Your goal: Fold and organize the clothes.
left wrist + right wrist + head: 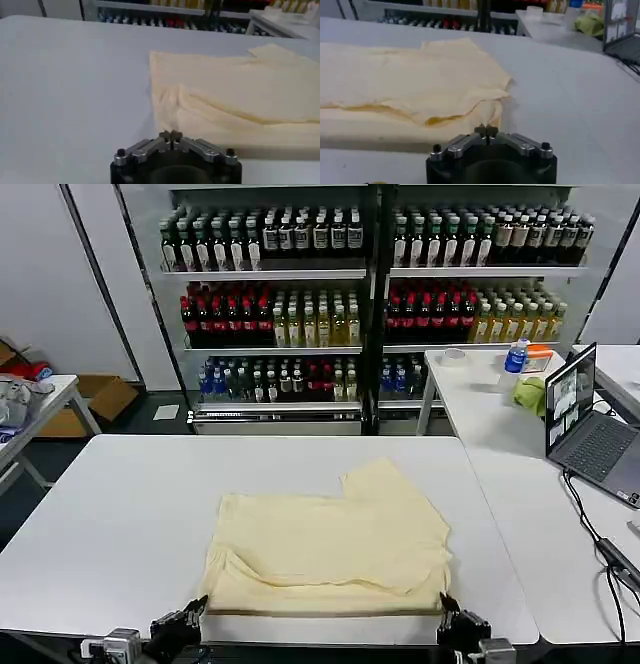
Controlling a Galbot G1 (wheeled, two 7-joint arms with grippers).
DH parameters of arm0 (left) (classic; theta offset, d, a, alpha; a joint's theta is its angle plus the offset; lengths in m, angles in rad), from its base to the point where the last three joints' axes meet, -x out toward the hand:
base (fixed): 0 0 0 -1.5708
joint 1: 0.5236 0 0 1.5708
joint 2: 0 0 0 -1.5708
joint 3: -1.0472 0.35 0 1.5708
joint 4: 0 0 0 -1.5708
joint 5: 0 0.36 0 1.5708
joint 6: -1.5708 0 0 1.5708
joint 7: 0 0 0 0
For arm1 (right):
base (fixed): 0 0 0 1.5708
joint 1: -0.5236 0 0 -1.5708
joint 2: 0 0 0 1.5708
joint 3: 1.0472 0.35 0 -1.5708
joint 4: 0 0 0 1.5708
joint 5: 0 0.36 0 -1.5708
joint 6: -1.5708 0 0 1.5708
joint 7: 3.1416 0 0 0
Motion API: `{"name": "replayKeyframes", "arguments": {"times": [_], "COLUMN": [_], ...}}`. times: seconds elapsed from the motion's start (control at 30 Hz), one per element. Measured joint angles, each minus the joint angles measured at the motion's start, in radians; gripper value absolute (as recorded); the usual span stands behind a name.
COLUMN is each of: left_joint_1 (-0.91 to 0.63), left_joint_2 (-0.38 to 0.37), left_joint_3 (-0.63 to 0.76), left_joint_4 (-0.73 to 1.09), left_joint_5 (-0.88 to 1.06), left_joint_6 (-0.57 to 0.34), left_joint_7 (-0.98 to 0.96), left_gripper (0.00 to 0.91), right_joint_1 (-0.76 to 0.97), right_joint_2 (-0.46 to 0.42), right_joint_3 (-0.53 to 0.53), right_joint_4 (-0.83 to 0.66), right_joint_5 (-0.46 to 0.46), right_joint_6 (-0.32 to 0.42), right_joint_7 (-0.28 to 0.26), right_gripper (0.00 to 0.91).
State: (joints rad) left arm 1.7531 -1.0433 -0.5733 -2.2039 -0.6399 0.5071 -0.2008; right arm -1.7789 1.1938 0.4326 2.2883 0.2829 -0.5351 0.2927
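- The T-shirt [335,544] lies partly folded on the white table [120,514], its folded hem along the near edge.
- My left gripper [190,621] sits with fingers pressed together at the shirt's near left corner.
- My right gripper [452,620] is likewise closed, empty, at the near right corner.

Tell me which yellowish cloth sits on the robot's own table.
The pale cream T-shirt, spread on the white table just ahead of both claws. The brighter yellow-green cloth lies on the side table near the laptop.
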Motion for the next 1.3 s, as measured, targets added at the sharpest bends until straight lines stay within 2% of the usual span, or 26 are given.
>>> {"name": "replayKeyframes", "arguments": {"times": [0.33, 0.6, 0.9, 1.3], "left_joint_1": [0.038, -0.024, -0.235, -0.566], "left_joint_2": [0.006, 0.037, 0.074, 0.1], "left_joint_3": [-0.037, -0.051, 0.011, 0.183], "left_joint_4": [-0.047, -0.043, 0.07, 0.303], "left_joint_5": [-0.001, -0.035, -0.087, -0.123], "left_joint_6": [0.007, 0.007, 0.029, 0.058], "left_joint_7": [-0.006, -0.028, -0.066, -0.089], "left_gripper": [0.907, 0.907, 0.907, 0.907], "right_joint_1": [-0.005, 0.11, 0.406, 0.776], "right_joint_2": [-0.019, -0.052, -0.058, -0.029], "right_joint_3": [0.044, 0.045, -0.066, -0.204], "right_joint_4": [0.053, 0.015, -0.165, -0.474], "right_joint_5": [-0.006, 0.043, 0.132, 0.217], "right_joint_6": [0.02, 0.023, -0.011, -0.032], "right_joint_7": [-0.013, 0.003, 0.036, 0.046], "right_gripper": [0.907, 0.907, 0.907, 0.907]}}
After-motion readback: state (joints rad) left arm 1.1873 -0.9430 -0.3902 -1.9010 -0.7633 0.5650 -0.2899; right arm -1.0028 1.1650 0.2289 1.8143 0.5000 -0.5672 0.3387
